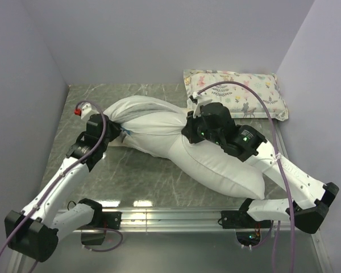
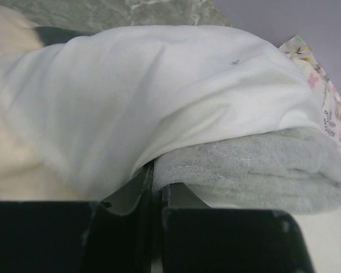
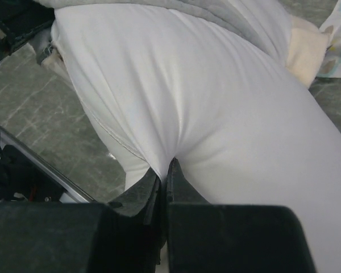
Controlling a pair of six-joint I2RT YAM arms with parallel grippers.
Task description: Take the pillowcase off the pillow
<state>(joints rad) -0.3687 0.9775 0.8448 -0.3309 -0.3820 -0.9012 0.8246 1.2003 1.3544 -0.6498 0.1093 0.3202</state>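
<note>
The pillowcase (image 1: pixel 145 114) lies bunched at the table's middle left, white lining outward. In the left wrist view its lining (image 2: pixel 148 96) drapes over its grey plush (image 2: pixel 261 165), with cream frill (image 2: pixel 5 148) at the left. My left gripper (image 1: pixel 118 133) (image 2: pixel 157 170) is shut on the pillowcase's folded edge. The white pillow (image 1: pixel 227 170) stretches out of it toward the near right. My right gripper (image 1: pixel 188 132) (image 3: pixel 166 165) is shut, pinching a fold of the pillow (image 3: pixel 244 142) near its middle. Grey plush (image 3: pixel 216 14) and frill (image 3: pixel 304 48) show beyond.
A pastel animal-print pillow (image 1: pixel 238 91) lies at the back right against the wall, and shows in the left wrist view (image 2: pixel 329 102). The dark marbled table (image 1: pixel 136 176) ends at a metal rail (image 1: pixel 170 216) at the front. Walls close in on the left, back and right.
</note>
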